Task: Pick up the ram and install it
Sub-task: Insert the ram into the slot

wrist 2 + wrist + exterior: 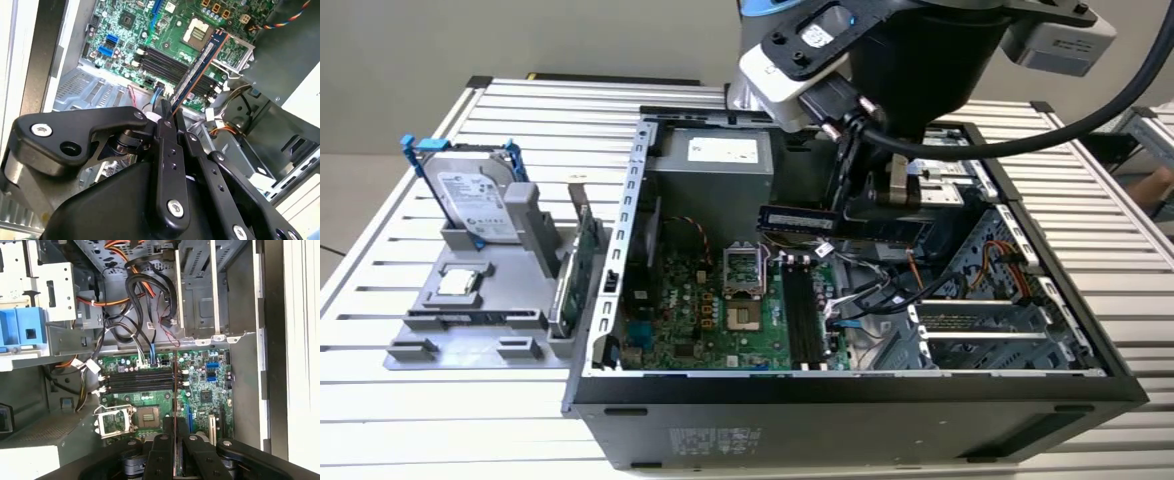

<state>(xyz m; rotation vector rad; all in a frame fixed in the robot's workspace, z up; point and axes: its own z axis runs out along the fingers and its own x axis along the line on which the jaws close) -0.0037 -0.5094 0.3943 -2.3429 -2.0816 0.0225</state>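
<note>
Jaws clenched on the middle of the ram (200,65); gripper (172,114) grips it by the flat faces. The stick juts out on both sides of the fingertips. In the exterior view the ram (798,218) lies about level, long axis running left-right, free ends toward that view's left and right. It hangs above the motherboard (680,300) inside the open case (854,400), crosswise to the black slots (803,320), not touching them.

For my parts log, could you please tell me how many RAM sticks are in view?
1. The ram is clamped by the gripper above the open case. The motherboard's long black slots look empty. Others may be hidden behind the arm.
</note>
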